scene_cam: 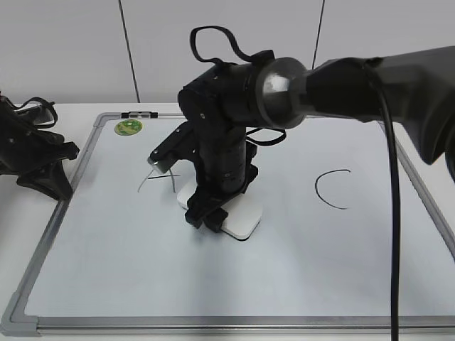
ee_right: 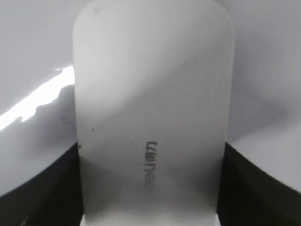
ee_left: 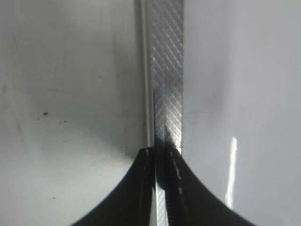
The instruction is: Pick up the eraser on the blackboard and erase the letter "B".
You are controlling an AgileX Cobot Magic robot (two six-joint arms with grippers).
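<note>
The white eraser [scene_cam: 243,217] lies flat on the blackboard [scene_cam: 213,284], near its middle. My right gripper [scene_cam: 206,212] reaches across from the right and is shut on the eraser, one finger on each long side. In the right wrist view the eraser [ee_right: 150,94] fills the space between the fingers [ee_right: 150,150], its grey lettering on top. The letter "B" does not show; the arm and the eraser cover the spot between the black "A" [scene_cam: 160,181] and the black "C" [scene_cam: 333,188]. My left gripper [scene_cam: 57,181] rests at the board's left edge, shut and empty [ee_left: 162,153].
A green round magnet [scene_cam: 129,127] sits at the board's far left corner. The silver frame [ee_left: 167,70] runs right under the left fingers. The right arm's black cable [scene_cam: 391,213] hangs over the right part of the board.
</note>
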